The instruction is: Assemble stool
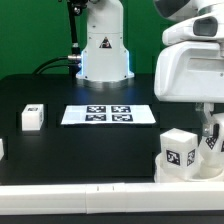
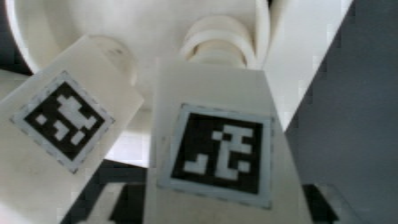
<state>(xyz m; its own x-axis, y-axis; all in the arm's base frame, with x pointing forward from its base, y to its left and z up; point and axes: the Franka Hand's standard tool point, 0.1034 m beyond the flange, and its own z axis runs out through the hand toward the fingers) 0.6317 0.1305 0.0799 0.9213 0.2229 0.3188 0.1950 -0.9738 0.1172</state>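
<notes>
My gripper (image 1: 208, 138) hangs low at the exterior view's right, over the white round seat (image 1: 165, 168). In the wrist view my gripper (image 2: 217, 205) is shut on a white tagged leg (image 2: 221, 150). Its dark fingers (image 2: 111, 200) press both sides of the leg. The leg's peg end (image 2: 221, 45) points at the seat (image 2: 50, 40). A second tagged leg (image 2: 71, 115) stands close beside it on the seat, and it also shows in the exterior view (image 1: 181, 150). A loose leg (image 1: 32, 117) lies on the table at the exterior view's left.
The marker board (image 1: 108, 115) lies flat mid-table in front of the robot base (image 1: 104, 50). Another white piece (image 1: 2, 148) shows at the left edge. A white rail (image 1: 90, 190) runs along the front of the table.
</notes>
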